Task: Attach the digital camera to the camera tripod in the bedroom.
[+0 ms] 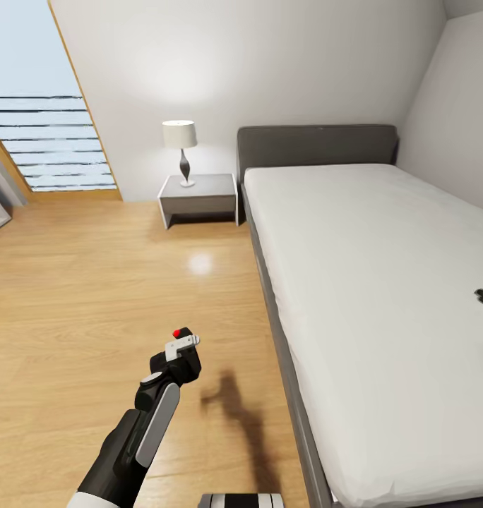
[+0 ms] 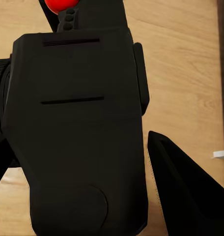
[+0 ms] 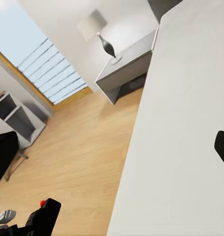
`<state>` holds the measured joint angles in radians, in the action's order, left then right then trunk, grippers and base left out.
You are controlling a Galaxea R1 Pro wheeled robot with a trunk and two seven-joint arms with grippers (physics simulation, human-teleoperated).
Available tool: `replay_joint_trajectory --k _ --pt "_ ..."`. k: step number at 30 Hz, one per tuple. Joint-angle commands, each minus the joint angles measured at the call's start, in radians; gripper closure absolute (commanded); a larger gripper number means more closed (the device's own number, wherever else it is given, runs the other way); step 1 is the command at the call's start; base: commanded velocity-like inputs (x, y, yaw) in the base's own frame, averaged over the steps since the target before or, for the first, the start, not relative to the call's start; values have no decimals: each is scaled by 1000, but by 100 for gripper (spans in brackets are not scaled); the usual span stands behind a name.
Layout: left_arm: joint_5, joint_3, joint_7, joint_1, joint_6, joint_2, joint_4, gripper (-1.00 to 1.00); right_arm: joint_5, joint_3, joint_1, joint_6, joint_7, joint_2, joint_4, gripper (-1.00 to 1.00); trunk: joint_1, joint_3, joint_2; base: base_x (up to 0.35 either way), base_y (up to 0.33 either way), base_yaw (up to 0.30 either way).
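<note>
Black digital camera (image 2: 77, 132) clamped in left gripper (image 1: 179, 347) jaws above wood floor (image 1: 93, 303); right jaws' state indiscernible.

We observe a black digital camera (image 2: 77, 132) with a red button, a white mattress (image 1: 383, 296) on a grey bed frame (image 1: 315, 144), and light wood flooring (image 1: 93, 296).
</note>
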<state>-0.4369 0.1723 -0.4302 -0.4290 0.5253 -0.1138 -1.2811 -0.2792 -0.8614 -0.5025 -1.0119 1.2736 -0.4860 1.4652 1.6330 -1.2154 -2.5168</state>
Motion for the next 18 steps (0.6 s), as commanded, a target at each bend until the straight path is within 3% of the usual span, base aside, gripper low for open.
replay_joint_trajectory --k 1,6,18 --pt "-11 1 -9 -1 2 0 -1 100 0 -8 -1 -5 3 0 0 -100 -1 3 0 0 0 0" --pt "-34 2 -9 -1 2 0 -1 100 4 -33 -1 -5 3 0 1 -100 -3 23 1 0 0 0" --pt "-47 5 -9 -1 3 -1 -1 100 6 -32 -1 -5 34 0 2 -100 -8 69 4 0 0 0"
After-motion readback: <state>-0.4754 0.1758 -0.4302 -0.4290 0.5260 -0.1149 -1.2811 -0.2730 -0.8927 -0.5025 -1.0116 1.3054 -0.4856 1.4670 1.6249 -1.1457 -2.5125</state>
